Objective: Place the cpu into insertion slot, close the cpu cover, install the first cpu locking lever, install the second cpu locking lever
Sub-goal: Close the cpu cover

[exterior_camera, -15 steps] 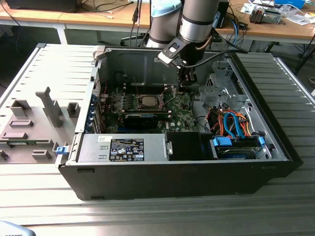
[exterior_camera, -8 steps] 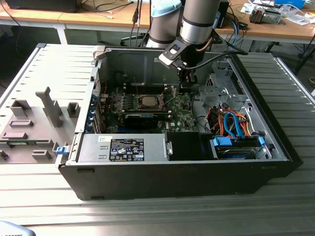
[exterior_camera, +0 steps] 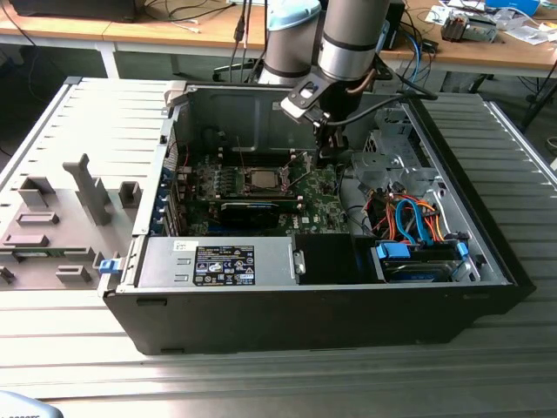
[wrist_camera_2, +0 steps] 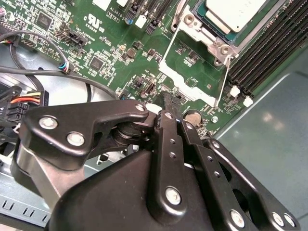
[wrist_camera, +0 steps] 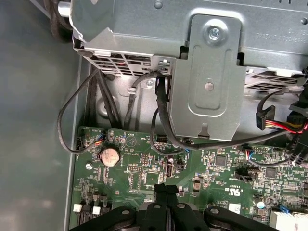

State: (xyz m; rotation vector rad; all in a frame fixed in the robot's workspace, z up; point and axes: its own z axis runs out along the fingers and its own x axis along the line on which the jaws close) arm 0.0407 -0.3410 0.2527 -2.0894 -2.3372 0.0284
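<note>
The cpu (wrist_camera_2: 236, 12), a pale silvery square, lies in the insertion slot (wrist_camera_2: 207, 33) on the green board; the exterior view shows the cpu (exterior_camera: 261, 180) mid-board inside the open computer case. The cpu cover (wrist_camera_2: 186, 85), a thin metal frame with a square window, is swung open beside the slot, with green board showing through its window. My gripper (wrist_camera_2: 166, 103) hangs shut and empty just above the board, close to the cover's free edge. In the first wrist view my gripper (wrist_camera: 166, 188) points at bare board below the drive cage. In the exterior view my gripper (exterior_camera: 329, 155) is to the exterior view's right of the cpu.
A coin battery (wrist_camera: 109, 156) sits on the board near the fingertips. A metal drive cage (wrist_camera: 211, 72) and black cables (wrist_camera: 161, 110) lie close by. Long black memory slots (wrist_camera_2: 269, 53) flank the socket. The power supply (exterior_camera: 222, 261) and a drive bay with blue and orange cables (exterior_camera: 418, 235) fill the case front.
</note>
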